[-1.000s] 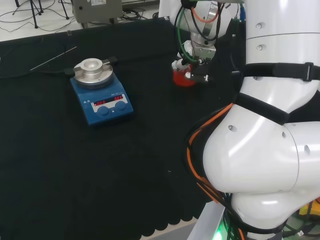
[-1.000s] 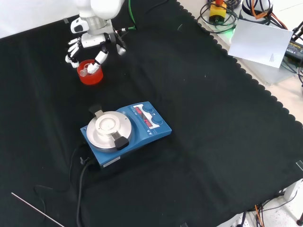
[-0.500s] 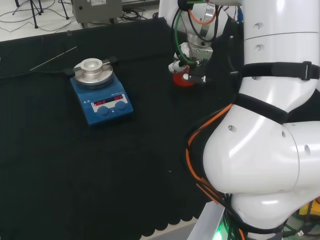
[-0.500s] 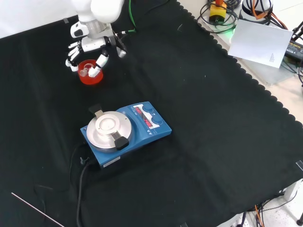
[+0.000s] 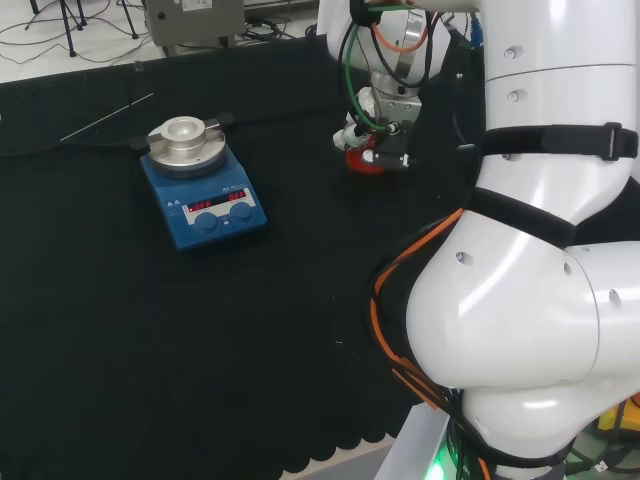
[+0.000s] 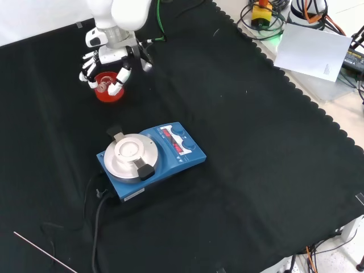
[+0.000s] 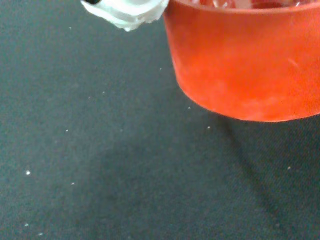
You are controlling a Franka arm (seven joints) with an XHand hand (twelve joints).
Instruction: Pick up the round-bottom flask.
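Robot hand (image 6: 111, 57): fingers curled down around the flask (image 6: 103, 86)
Flask: sitting in the red stand (image 6: 108, 94)

I am working in a lab: a blue magnetic stirrer hotplate (image 6: 149, 158) is sitting on my black-clothed desk (image 6: 256, 142), cables trailing around.

A black cloth (image 6: 239, 142) with a scalloped edge covers the bench. In the front view, pale floor lies past its right edge, where a white sheet (image 6: 315, 51) rests beside coiled cables (image 6: 267, 20). In the head view, a grey box (image 5: 193, 20) stands beyond the cloth's far edge on a light floor, with black stand legs (image 5: 65, 22) and loose cables near it.
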